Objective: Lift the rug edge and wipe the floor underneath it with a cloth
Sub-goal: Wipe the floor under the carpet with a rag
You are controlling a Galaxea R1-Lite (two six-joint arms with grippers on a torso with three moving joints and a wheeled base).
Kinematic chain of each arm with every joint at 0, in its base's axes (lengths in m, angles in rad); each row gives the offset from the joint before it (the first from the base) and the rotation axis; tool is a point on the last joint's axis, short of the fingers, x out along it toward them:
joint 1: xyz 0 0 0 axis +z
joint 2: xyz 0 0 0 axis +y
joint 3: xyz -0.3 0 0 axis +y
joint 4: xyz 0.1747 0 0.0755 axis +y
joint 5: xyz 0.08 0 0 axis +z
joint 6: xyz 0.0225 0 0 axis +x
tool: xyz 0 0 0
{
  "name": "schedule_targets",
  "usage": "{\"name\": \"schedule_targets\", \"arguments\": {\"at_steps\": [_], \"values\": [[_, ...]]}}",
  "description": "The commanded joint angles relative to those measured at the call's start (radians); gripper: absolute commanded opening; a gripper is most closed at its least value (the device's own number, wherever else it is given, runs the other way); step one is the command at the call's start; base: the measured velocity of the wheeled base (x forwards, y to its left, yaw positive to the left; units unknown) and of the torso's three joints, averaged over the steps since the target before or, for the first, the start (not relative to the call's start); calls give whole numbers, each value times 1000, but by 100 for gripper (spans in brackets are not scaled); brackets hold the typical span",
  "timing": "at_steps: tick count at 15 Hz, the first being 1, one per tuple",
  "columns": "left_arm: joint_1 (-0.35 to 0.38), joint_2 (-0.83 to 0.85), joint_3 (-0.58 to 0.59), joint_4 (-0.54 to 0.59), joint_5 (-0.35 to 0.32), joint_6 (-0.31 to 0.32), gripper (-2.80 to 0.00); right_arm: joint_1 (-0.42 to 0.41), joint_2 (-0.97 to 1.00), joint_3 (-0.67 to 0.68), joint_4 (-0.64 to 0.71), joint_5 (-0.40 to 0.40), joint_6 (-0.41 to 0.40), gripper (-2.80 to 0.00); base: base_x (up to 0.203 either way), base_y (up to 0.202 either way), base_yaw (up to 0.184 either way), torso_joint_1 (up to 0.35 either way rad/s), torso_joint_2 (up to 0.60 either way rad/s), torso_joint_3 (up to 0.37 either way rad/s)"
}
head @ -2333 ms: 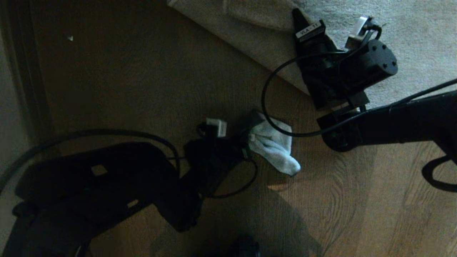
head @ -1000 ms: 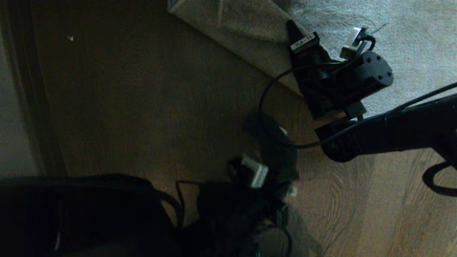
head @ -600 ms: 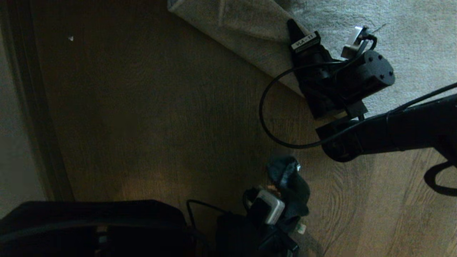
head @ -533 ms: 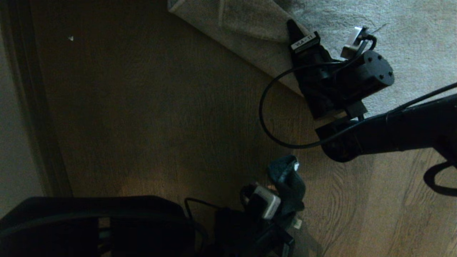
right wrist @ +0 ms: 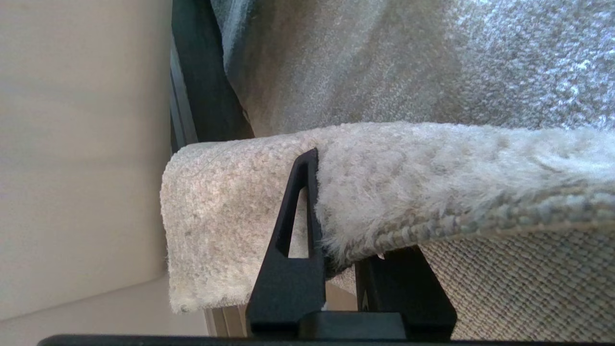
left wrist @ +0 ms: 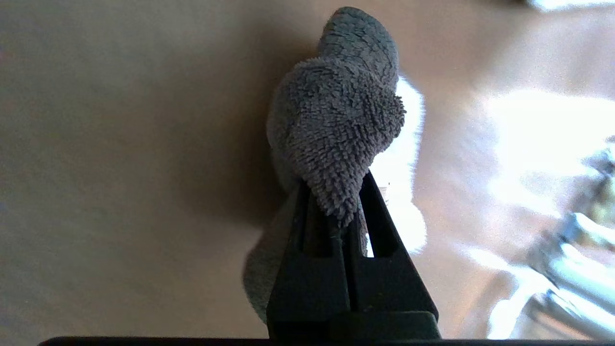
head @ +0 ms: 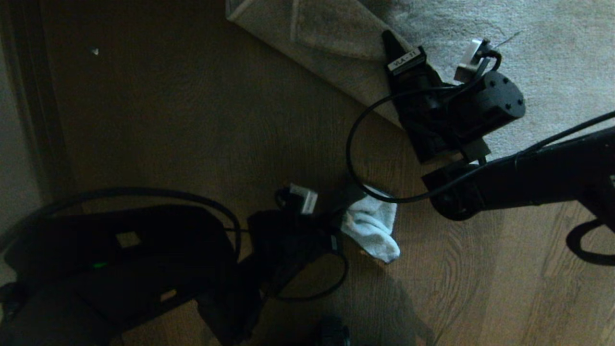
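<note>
We see the rug edge (right wrist: 384, 192) pinched in the right pincer (right wrist: 336, 240), its pile folded over one finger and the woven paler underside showing beside the other. In the head view that edge (head: 336, 72) is folded back on the light-grey rug (head: 552, 57), with the right pincer (head: 391, 45) at the fold. Nearer us, on the brown wood-grain floor (head: 192, 120), lies the cloth (head: 372, 226), a small pale rag touching the planks, just beside the right arm's cable (head: 355, 144). Our left pincer (left wrist: 336, 211) is clamped narrow on a bunched fold of the cloth (left wrist: 336, 120).
</note>
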Motion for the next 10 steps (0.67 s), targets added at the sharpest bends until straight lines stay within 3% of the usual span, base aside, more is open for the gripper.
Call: {"name": "schedule_targets", "arguments": {"at_steps": [1, 7, 10], "values": [[70, -3, -17, -48, -13, -1, -280, 0, 6, 2, -8, -1, 5, -280, 0, 0, 0, 0, 0, 0], [259, -65, -26, -48, -59, -1, -280, 10, 15, 1, -8, -1, 5, -280, 0, 0, 0, 0, 0, 0], [281, -118, -13, -48, -63, -1, -280, 14, 15, 2, -8, -1, 5, -280, 0, 0, 0, 0, 0, 0]]}}
